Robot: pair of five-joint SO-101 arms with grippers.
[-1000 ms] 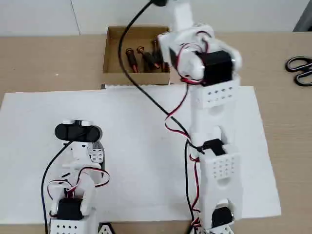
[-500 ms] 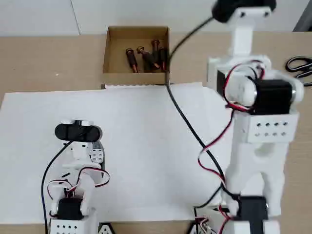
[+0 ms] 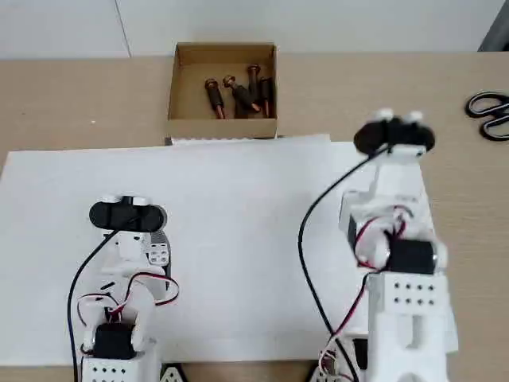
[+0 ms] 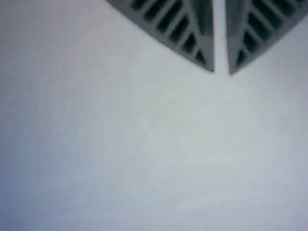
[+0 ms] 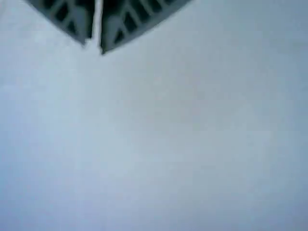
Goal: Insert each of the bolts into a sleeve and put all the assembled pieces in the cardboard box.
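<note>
The cardboard box (image 3: 184, 89) stands at the far middle of the table with several assembled bolt-and-sleeve pieces (image 3: 238, 94) lying inside it. My left arm is folded back at the near left over the white paper, and its gripper (image 4: 221, 71) is shut with nothing in it, close above the sheet. My right arm is still partly stretched out on the right; its gripper (image 5: 94, 45) is also shut and empty, hanging just over the paper.
A large white paper sheet (image 3: 238, 231) covers the near part of the wooden table. Black scissors (image 3: 489, 111) lie at the far right edge. A black cable (image 3: 306, 263) loops beside the right arm.
The right arm has pulled back from over the cardboard box to a still partly stretched-out pose on the right. The left arm has stayed still.
</note>
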